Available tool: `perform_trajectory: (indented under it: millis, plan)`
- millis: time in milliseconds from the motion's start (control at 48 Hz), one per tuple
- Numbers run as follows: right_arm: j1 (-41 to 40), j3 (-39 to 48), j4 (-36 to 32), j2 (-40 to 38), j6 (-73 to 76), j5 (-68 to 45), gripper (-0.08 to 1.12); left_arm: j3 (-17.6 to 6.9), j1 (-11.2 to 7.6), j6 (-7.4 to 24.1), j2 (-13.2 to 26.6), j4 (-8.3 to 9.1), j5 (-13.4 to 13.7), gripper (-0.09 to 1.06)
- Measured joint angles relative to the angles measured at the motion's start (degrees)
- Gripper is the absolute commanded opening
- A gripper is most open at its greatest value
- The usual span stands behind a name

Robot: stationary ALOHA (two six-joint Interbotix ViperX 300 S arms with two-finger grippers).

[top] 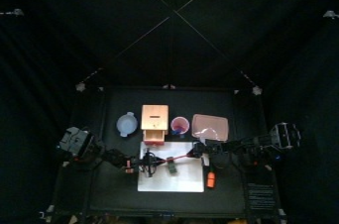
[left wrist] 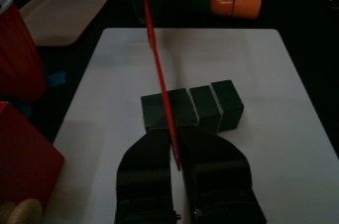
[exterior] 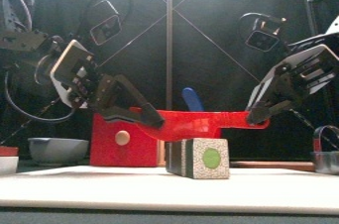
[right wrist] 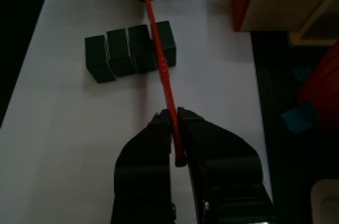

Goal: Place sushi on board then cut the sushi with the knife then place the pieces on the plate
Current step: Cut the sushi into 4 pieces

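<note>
The dark green sushi roll (exterior: 199, 157) lies on the white cutting board (top: 179, 181), four blocks side by side (left wrist: 195, 107) (right wrist: 129, 52). A red toy knife (left wrist: 158, 55) (right wrist: 161, 45) stretches over the roll, held at both ends. My left gripper (left wrist: 172, 141) (exterior: 111, 97) is shut on one end. My right gripper (right wrist: 169, 119) (exterior: 265, 104) is shut on the other end. In the front view the knife (exterior: 185, 119) runs level a little above the roll. The pink plate (top: 209, 125) lies behind the board at the right.
Behind the board stand the wooden box (top: 157, 119), a red cup (top: 179, 124) holding a blue knife (exterior: 189, 99), and a blue-grey bowl (top: 127, 122). An orange toy (left wrist: 235, 5) (top: 209, 178) lies at the board's right edge.
</note>
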Motion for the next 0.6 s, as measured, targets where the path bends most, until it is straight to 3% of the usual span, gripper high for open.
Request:
perform_trajectory:
  millis: [604]
  plan:
    - [1.0,-0.2,0.7,-0.1,0.1,0.0,0.36,-0.1,-0.26,0.0,0.2,-0.35,0.2,0.32]
